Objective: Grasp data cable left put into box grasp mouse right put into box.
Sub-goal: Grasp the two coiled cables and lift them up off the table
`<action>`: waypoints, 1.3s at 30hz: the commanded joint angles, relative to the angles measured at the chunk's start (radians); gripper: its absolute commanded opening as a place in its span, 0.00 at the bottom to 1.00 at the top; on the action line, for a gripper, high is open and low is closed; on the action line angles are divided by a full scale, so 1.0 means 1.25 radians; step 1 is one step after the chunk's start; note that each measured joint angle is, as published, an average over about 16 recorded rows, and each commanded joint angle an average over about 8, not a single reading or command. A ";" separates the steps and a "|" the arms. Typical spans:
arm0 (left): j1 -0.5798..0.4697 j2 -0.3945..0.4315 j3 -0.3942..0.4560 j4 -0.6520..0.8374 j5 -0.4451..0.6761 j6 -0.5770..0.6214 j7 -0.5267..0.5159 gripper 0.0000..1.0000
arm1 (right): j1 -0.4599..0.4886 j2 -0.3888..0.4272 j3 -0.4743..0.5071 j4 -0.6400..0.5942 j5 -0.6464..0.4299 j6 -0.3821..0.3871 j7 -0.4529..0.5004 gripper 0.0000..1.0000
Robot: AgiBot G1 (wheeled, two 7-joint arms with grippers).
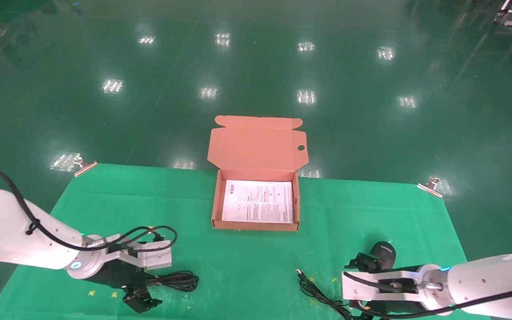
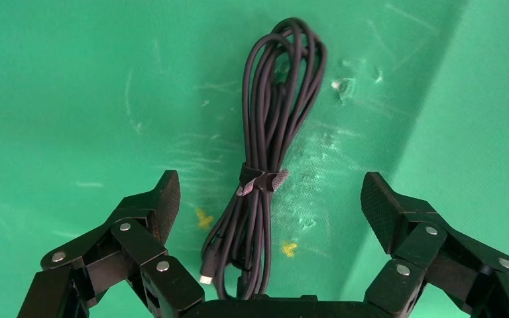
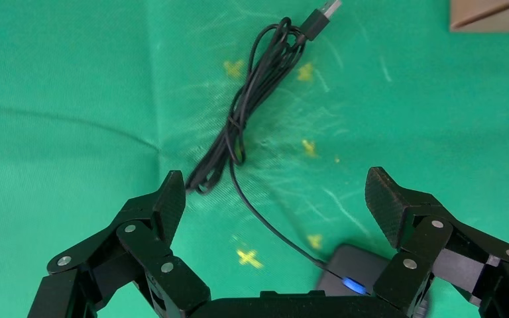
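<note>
Counter [image 1: 247, 266]: I see bare green cloth between the box and both arms; its near-left and near-right parts are taken up.
Box [image 1: 256, 224]: one, far centre, lid open, leaflet [image 1: 258, 201] inside.
Data cable [image 2: 272, 159]: one tied bundle, near left.
Mouse [image 3: 354, 271]: one, near right, its cord [image 3: 238, 132] bunched to its left.
Left gripper [image 2: 268, 205]: spread wide over the data cable, I see it holding nothing.
Right gripper [image 3: 275, 199]: spread wide over the mouse, holding nothing.
</note>
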 commanded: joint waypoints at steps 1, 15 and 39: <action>-0.002 0.009 -0.007 0.045 -0.012 -0.011 0.009 1.00 | 0.002 -0.015 0.001 -0.028 0.000 0.001 0.023 1.00; -0.042 0.068 -0.027 0.283 -0.046 -0.060 0.145 1.00 | 0.019 -0.104 -0.006 -0.177 -0.015 0.060 0.024 1.00; -0.074 0.102 -0.051 0.440 -0.083 -0.088 0.240 0.00 | 0.021 -0.141 -0.008 -0.269 -0.015 0.084 0.026 0.00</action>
